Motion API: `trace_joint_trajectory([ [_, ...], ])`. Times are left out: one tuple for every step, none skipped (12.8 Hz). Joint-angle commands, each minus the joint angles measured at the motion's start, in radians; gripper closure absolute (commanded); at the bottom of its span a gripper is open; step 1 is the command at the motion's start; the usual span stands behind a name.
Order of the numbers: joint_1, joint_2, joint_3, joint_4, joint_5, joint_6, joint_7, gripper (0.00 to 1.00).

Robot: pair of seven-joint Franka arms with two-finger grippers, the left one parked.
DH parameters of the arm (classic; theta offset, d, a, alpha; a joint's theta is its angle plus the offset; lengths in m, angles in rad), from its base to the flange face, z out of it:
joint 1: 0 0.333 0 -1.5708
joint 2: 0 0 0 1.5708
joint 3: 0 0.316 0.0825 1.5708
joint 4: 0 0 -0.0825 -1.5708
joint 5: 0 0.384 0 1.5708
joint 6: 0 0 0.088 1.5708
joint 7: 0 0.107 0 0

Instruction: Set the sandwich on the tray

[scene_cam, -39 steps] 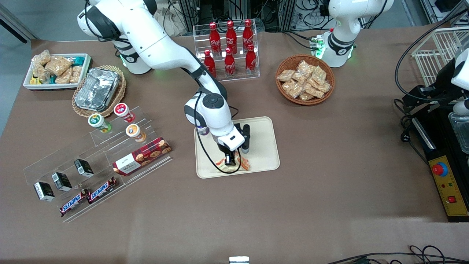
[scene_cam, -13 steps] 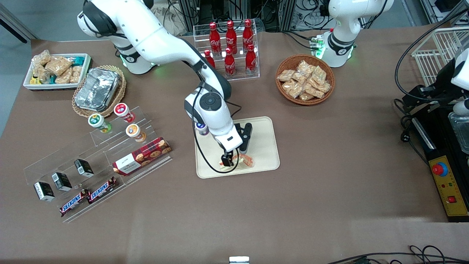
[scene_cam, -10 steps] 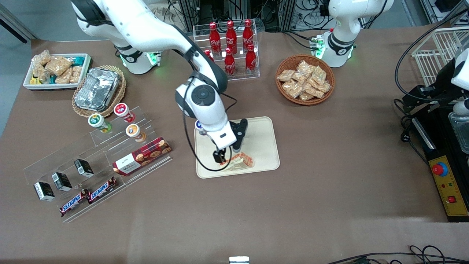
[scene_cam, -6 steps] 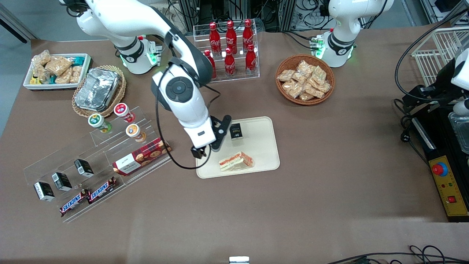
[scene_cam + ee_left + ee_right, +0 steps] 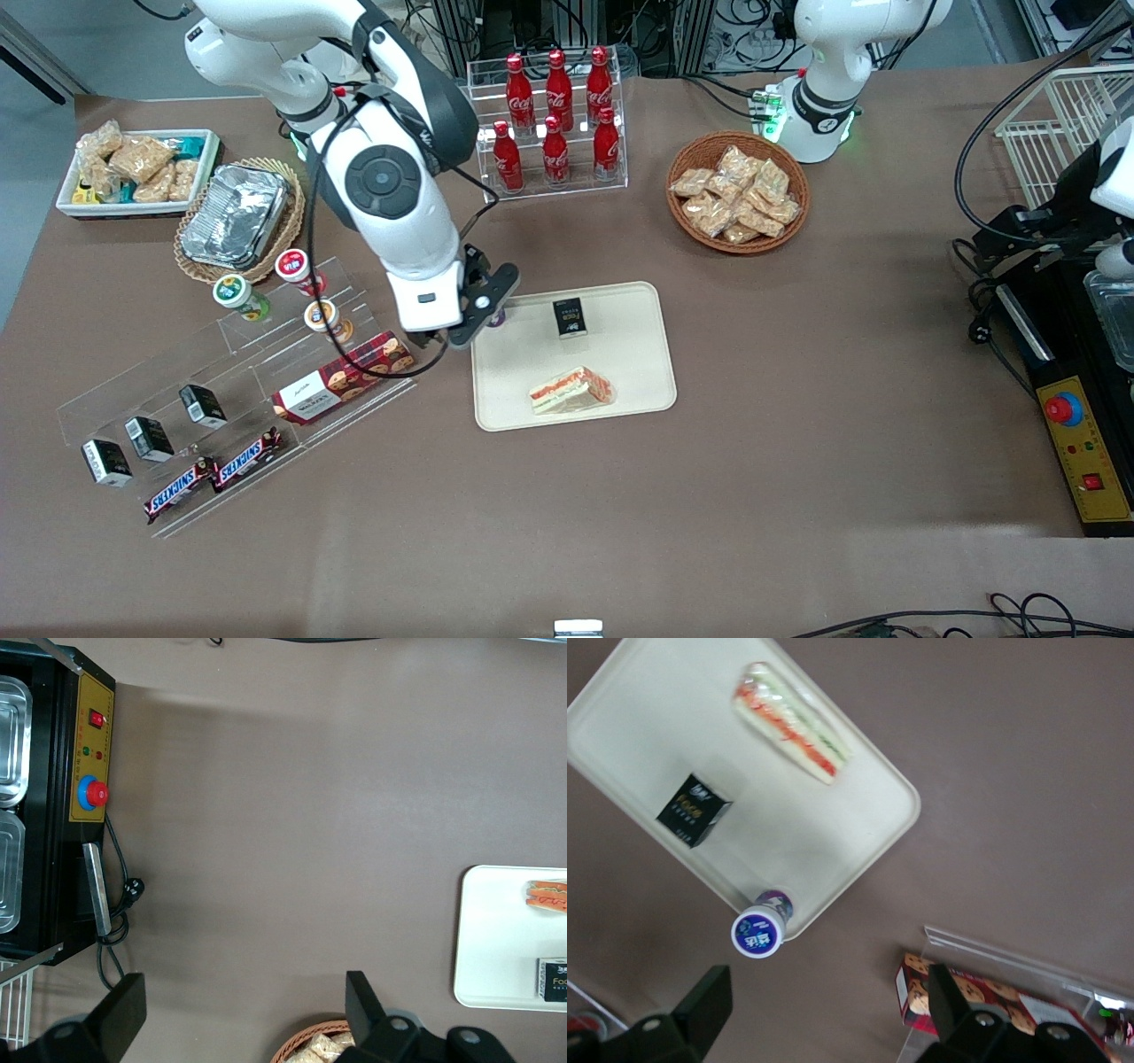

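Observation:
The sandwich [image 5: 571, 391], a wrapped wedge with orange-red and green filling, lies flat on the beige tray [image 5: 620, 354], near the tray edge closest to the front camera. Nothing touches it. The right wrist view shows the same sandwich [image 5: 793, 722] on the tray [image 5: 788, 833]. My gripper [image 5: 440, 337] hangs well above the table, off the tray, between the tray's corner and the cookie box [image 5: 345, 377]. In the wrist view the gripper [image 5: 828, 1010] is open, with only brown table between its fingers [image 5: 700, 1001].
A small black box [image 5: 570, 317] lies on the tray, and a blue-lidded cup [image 5: 757, 932] stands at its corner. An acrylic shelf [image 5: 221, 390] with cups and bars, a cola rack [image 5: 554, 120] and a snack basket [image 5: 737, 190] stand around.
The gripper let go of the sandwich, rose and swung off the tray toward the working arm's end. The sandwich stays lying on the tray, and the black box now shows.

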Motion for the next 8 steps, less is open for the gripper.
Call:
trace_joint_trajectory([
  [-0.009,-0.068,-0.057,-0.006,-0.019,-0.038,0.098,0.01],
  [-0.030,-0.082,-0.071,-0.006,-0.020,-0.078,0.119,0.01],
  [-0.083,-0.119,-0.066,-0.006,-0.026,-0.113,0.147,0.01],
  [-0.148,-0.143,-0.059,-0.006,-0.030,-0.129,0.170,0.01],
  [-0.215,-0.171,-0.039,-0.006,-0.026,-0.139,0.168,0.01],
  [-0.283,-0.194,-0.014,-0.006,-0.024,-0.161,0.167,0.01],
  [-0.339,-0.220,-0.002,-0.009,-0.024,-0.199,0.164,0.01],
  [-0.376,-0.237,-0.002,-0.011,-0.026,-0.221,0.170,0.01],
])
